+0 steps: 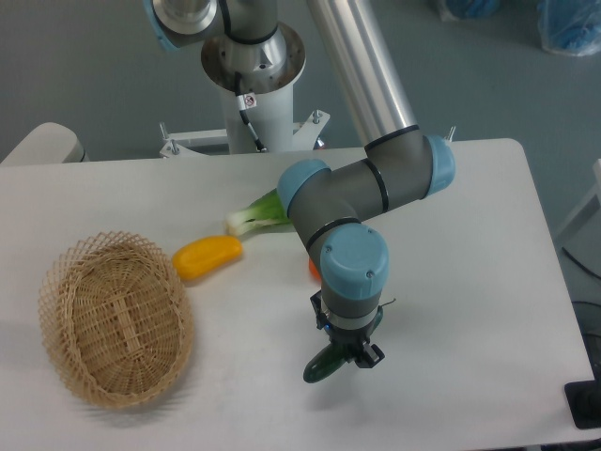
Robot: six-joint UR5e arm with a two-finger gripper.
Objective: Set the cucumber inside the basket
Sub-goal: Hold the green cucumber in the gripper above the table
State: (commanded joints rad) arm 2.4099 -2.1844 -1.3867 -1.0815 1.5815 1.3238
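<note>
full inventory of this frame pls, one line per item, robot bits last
basket: 1, light tan wicker, left side of table, nothing visible inside.
yellow pepper: 1, yellow-orange, just right of the basket's upper rim.
bok choy: 1, white stem with green leaves, behind the pepper, partly hidden by the arm.
orange item: 1, only a sliver visible behind the wrist; cannot identify.
cucumber: 1, dark green, at the gripper, front centre of table.
table: 1, white.
blue objects: on the floor, top right, cropped.
arm: 1, grey with blue caps.
gripper: 1, black, on the cucumber; jaw state unclear.
</note>
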